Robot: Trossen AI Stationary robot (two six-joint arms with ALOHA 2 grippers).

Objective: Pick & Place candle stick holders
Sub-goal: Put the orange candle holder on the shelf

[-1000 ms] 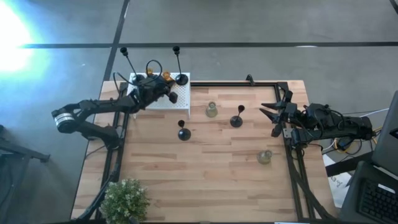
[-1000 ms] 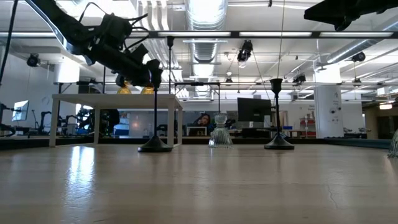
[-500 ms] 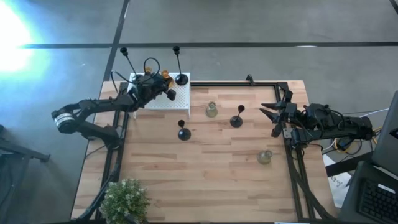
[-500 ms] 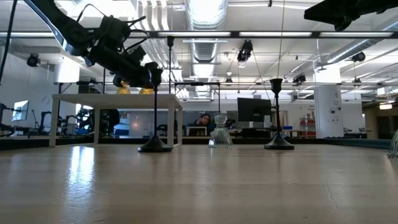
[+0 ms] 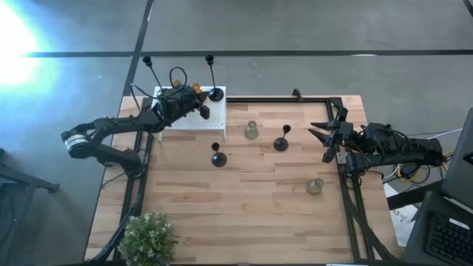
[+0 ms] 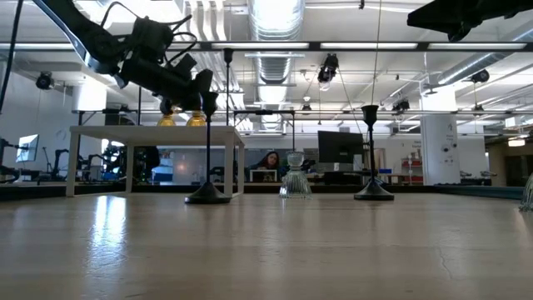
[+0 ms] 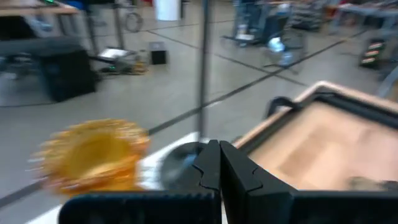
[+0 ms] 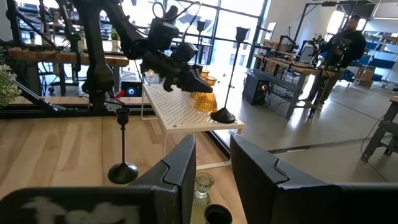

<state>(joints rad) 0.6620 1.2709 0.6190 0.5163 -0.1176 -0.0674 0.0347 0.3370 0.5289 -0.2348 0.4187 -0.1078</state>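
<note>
The left gripper (image 5: 201, 108) hangs over the white perforated box (image 5: 211, 117) at the table's far left corner, its fingers pressed together on nothing. Just beside it on the box stand amber holders (image 6: 183, 119) and a black holder (image 5: 214, 93). Out on the wooden table (image 5: 251, 214) are two more black holders (image 5: 219, 158) (image 5: 281, 142) and two pale green glass ones (image 5: 252, 131) (image 5: 315, 186), all well apart from that gripper. The right gripper (image 5: 322, 135) waits at the table's right edge, fingers parted and empty.
</note>
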